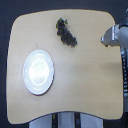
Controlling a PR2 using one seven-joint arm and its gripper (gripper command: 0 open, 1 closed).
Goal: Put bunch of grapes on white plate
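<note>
Item 1, counter (pixel 85 85): light wood top with rounded corners, seen from above; its lower edge sits closest to the viewpoint, with dark and pale fittings showing beneath it

Item 2, white plate (pixel 38 71): round, glossy, raised rim ring; rests on the counter toward the exterior view's left, slightly below mid-height; nothing lies on it

Item 3, bunch of grapes (pixel 66 32): dark purple-black cluster with a touch of green stem at its upper end; lies on the counter near the far edge, well apart from the plate; long axis runs diagonally, from upper left to lower right in the exterior view

Item 4, hand (pixel 109 37): grey, blurred, entering from the exterior view's right edge at about the height of the grapes; holds nothing; whether its fingers are spread or closed cannot be told at this resolution

Governing relation: grapes lie toward the exterior view's left of the hand, with bare counter between them; plate lies farther on, down and to the left of the grapes

Status, as judged: task not begun; a reach across to the cluster comes first, probably closing across its narrow width
</note>
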